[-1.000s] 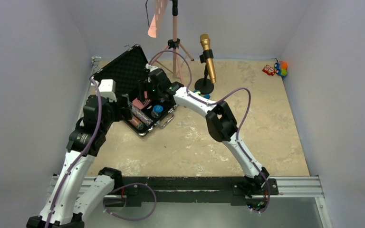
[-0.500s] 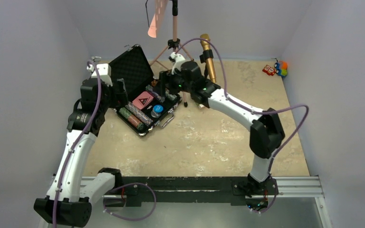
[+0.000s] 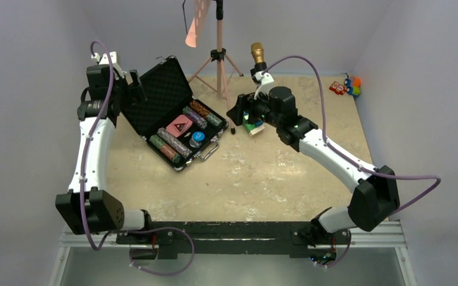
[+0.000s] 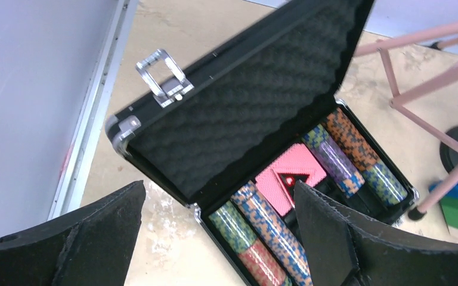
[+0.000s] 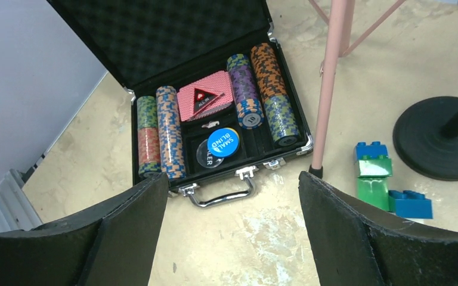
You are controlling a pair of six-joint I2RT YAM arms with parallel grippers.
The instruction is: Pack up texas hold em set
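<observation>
The black silver-edged briefcase (image 3: 162,89) lies open at the table's far left, its foam lid (image 4: 244,101) standing up. In its base lie chip stacks (image 5: 170,131), the pink card deck (image 5: 206,101) with a triangular button on it, and a blue button (image 5: 223,142). The chrome handle (image 5: 223,193) faces the table's middle. No yellow button shows. My left gripper (image 3: 136,80) is open and empty, high behind the lid's left corner (image 4: 217,202). My right gripper (image 3: 237,113) is open and empty, above the table to the right of the case and further back than the handle (image 5: 232,179).
A pink tripod (image 3: 218,53) stands just behind the case, one leg (image 5: 331,83) ending by its right corner. The gold microphone (image 3: 257,56) stands on a black round base (image 5: 435,137). Green and blue blocks (image 5: 381,179) lie beside it. Small toys (image 3: 346,86) sit far right.
Both grippers have pulled back from the case. The left arm rose to the far left behind the lid. The right arm swung right toward the microphone stand. The case contents are now uncovered.
</observation>
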